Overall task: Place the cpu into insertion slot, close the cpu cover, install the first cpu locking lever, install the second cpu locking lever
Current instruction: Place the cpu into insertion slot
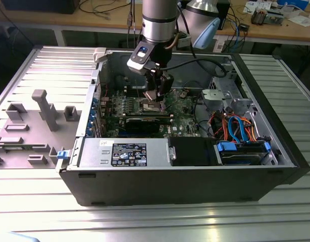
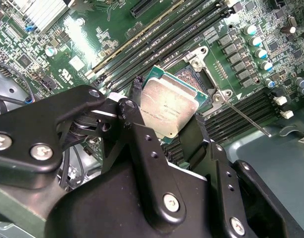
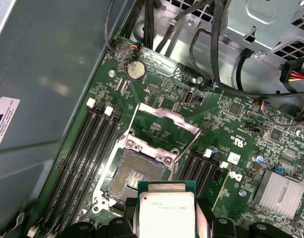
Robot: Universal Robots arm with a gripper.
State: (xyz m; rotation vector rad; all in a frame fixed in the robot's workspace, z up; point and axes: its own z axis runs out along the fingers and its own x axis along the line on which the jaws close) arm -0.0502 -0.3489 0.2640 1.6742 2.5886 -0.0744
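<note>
My gripper [image 1: 156, 99] reaches down into the open computer case and is shut on the cpu [image 3: 167, 214], a flat square chip with a silvery top, gripped by two opposite edges between black fingers [image 2: 134, 130]. In the second wrist view the cpu [image 2: 168, 108] hangs tilted just above the insertion slot [image 3: 137, 174], whose dark, gold-tinged contact field lies bare. The cpu cover [image 3: 168, 118] stands swung up and open on the slot's far side. A thin locking lever [image 2: 241, 115] sticks out unlatched beside the socket.
Long black memory slots [image 3: 95, 148] flank the socket on both sides. A grey drive cage [image 1: 223, 98] with orange and blue cables [image 1: 236, 126] sits at the exterior view's right. A finned heatsink [image 3: 280, 193] and the case wall [image 3: 38, 74] are close by.
</note>
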